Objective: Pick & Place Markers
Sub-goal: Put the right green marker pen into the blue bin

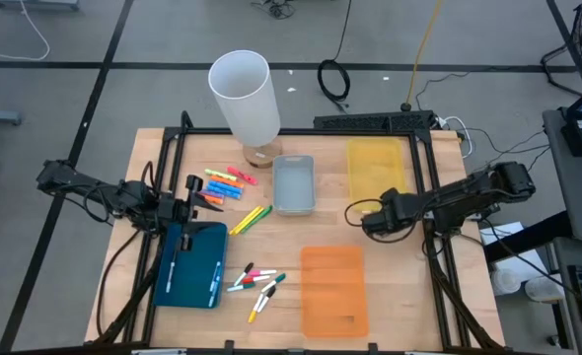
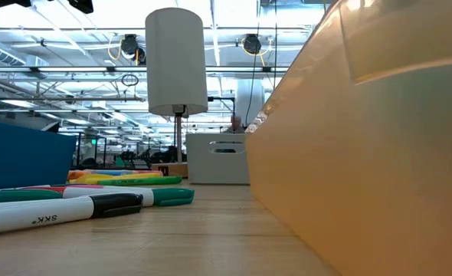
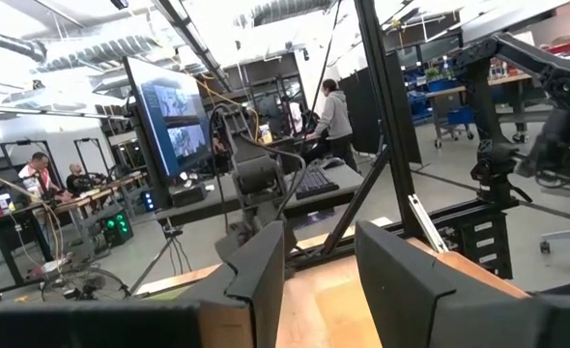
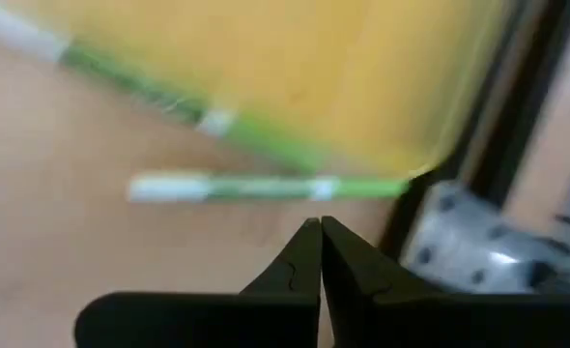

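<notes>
Taking the small grey rectangular plastic tray (image 1: pixel 293 184) at the middle of the wooden counter (image 1: pixel 419 286) as our mark, we found the left gripper (image 1: pixel 190 194) well out on the tray's left-arm side, over the far edge of a dark teal flat tray (image 1: pixel 187 296). Its jaws stood partly parted, and we saw nothing between them. A fan of neon orange, pink, blue and yellow plastic markers (image 1: pixel 227 182) lay between that gripper and the grey tray, just beside the jaws, long axes running roughly towards the grey tray. The right gripper (image 1: pixel 404 212) hung on the grey tray's other side, at the near corner of a translucent yellow tray (image 1: pixel 375 163), jaws clenched on nothing. Its wrist view showed a green-and-white marker (image 4: pixel 266 187) just ahead of the jaw tips, lying crosswise to them along the yellow tray's edge. We judged that the right arm's nearest pick, though the jaws would first have to part. White-bodied markers with coloured caps (image 1: pixel 258 281) lay scattered nearer the front than the grey tray, about midway between the arms.
</notes>
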